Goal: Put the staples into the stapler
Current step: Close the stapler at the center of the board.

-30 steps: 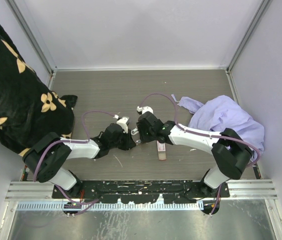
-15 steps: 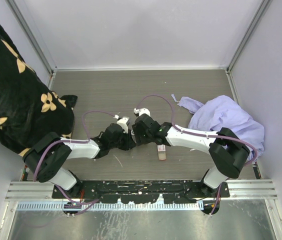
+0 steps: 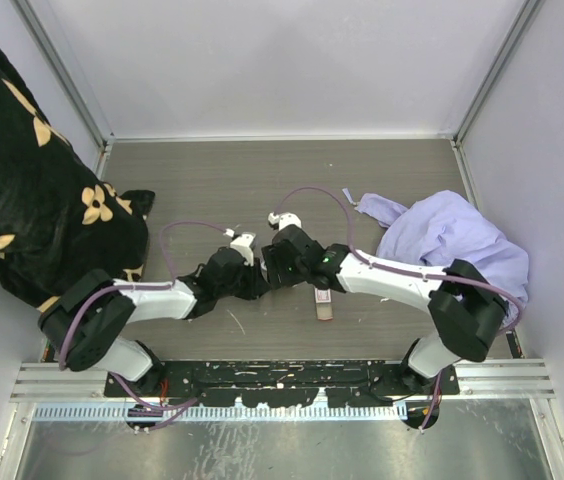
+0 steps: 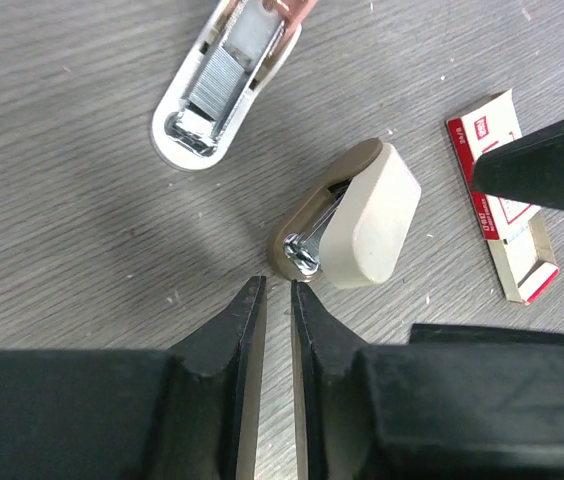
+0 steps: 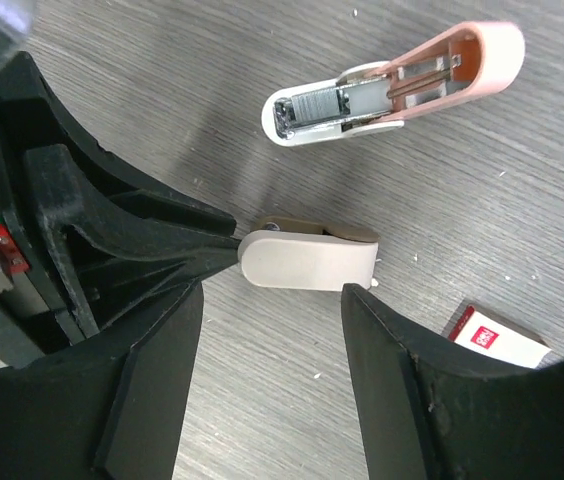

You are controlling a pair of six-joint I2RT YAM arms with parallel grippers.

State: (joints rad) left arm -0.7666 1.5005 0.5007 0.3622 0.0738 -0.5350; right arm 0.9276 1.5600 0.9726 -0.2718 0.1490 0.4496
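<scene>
Beige stapler (image 5: 307, 257) beyond wide pincer (image 5: 267, 315) fingers (image 5: 402, 390)
</scene>
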